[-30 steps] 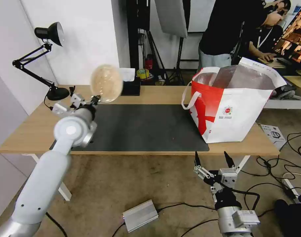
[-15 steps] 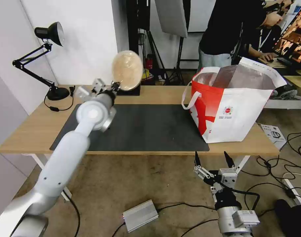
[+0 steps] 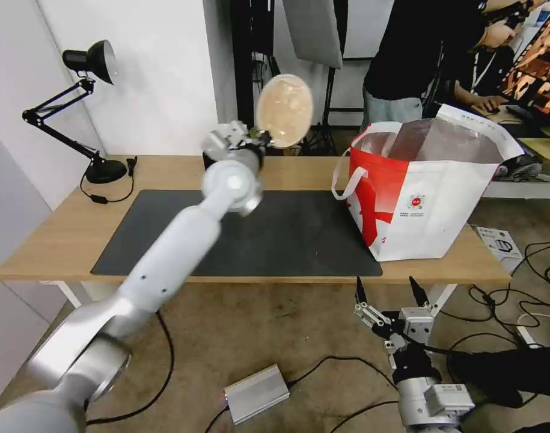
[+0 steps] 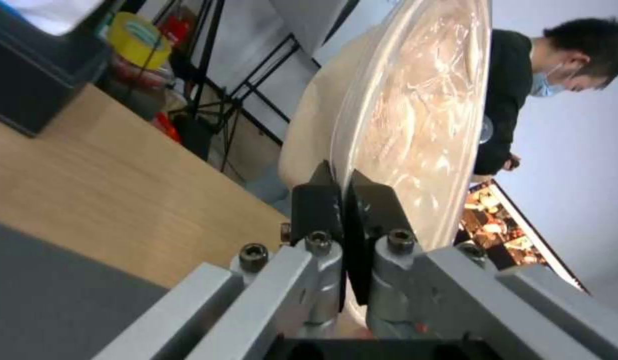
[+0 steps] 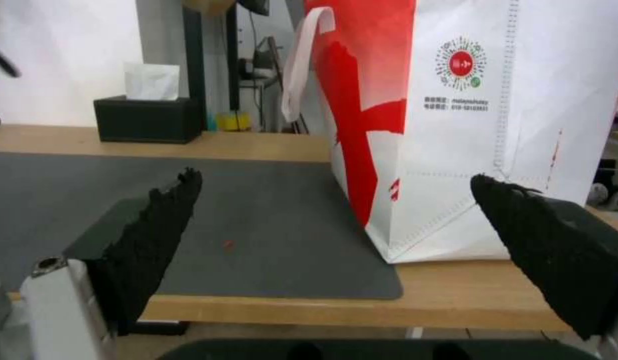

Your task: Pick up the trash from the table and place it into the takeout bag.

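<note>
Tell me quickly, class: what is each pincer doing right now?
Left pincer: shut on the rim of the tan domed paper bowl, held in the air above the table.
Right pincer: open, holding nothing, low before the table's front edge.

takeout bag [image 5: 522, 100]: round red logo [image 5: 461, 63] on the white face | 2 small lines of print below it, just legible in the right wrist view: a web-style name and a phone number | no other legible text, brand or number in any view

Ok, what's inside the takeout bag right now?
The head view shows silver foil lining inside the open takeout bag, but its walls hide the bottom, so I can't tell its contents. The left gripper holds the paper bowl outside it.
</note>
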`<state>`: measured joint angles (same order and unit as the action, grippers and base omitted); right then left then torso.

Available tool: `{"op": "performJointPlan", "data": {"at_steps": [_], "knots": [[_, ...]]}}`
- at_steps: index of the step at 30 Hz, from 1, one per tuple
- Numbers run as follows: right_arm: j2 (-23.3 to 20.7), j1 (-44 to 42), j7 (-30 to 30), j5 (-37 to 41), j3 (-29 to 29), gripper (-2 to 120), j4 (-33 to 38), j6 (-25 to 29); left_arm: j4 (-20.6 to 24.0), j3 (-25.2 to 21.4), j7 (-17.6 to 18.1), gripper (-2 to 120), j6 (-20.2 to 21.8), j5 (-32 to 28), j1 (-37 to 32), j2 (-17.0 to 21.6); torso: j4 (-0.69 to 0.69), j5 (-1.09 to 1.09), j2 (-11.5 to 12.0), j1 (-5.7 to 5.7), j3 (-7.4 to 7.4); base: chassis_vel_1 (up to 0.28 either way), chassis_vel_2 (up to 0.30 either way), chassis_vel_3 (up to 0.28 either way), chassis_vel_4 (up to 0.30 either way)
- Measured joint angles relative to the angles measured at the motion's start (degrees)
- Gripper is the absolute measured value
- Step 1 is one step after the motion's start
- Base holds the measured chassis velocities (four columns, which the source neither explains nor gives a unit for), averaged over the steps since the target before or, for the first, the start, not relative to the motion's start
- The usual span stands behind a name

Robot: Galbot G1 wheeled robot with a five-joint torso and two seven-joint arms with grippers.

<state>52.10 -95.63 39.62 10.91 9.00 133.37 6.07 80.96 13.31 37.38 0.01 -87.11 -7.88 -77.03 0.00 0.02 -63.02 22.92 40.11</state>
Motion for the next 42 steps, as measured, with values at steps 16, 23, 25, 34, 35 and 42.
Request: {"op": "performJointPlan", "data": {"at_steps": [16,23,25,34,35,42], "knots": [[0.0,0.0,0.0,0.0,0.0,100,0.0,0.0,-8.8,5.5,-9.3,0,-3.6,1.2,5.3,-5.7,0.0,-0.01,0.0,0.0,0.0,0.0,0.0,0.0,0.0],[0.0,0.0,0.0,0.0,0.0,100,0.0,0.0,-10.9,8.1,-13.3,0,-4.2,-0.1,7.9,-7.2,0.0,-0.01,0.0,0.0,-0.01,0.0,0.0,0.0,0.0],[0.0,0.0,0.0,0.0,0.0,100,0.0,0.0,-11.6,8.7,-13.9,0,-4.5,-0.1,8.4,-7.6,0.0,-0.01,0.0,0.0,-0.01,0.0,0.0,0.0,0.0],[0.0,0.0,0.0,0.0,0.0,100,0.0,0.0,-17.2,12.7,-19.7,0,-4.5,-0.3,11.2,-11.0,-0.01,-0.01,0.0,0.0,-0.01,0.0,0.0,0.0,0.0],[0.0,0.0,0.0,0.0,0.0,100,0.0,0.0,-18.0,13.5,-20.4,0,-4.1,-0.3,11.6,-11.4,-0.01,-0.01,0.0,0.0,-0.01,0.0,0.0,0.0,0.0],[0.0,0.0,0.0,0.0,0.0,100,0.0,0.0,-21.7,17.3,-24.7,0,-2.8,-0.1,12.8,-13.1,0.0,-0.01,0.0,0.0,-0.01,0.0,0.0,0.0,0.0]]}}
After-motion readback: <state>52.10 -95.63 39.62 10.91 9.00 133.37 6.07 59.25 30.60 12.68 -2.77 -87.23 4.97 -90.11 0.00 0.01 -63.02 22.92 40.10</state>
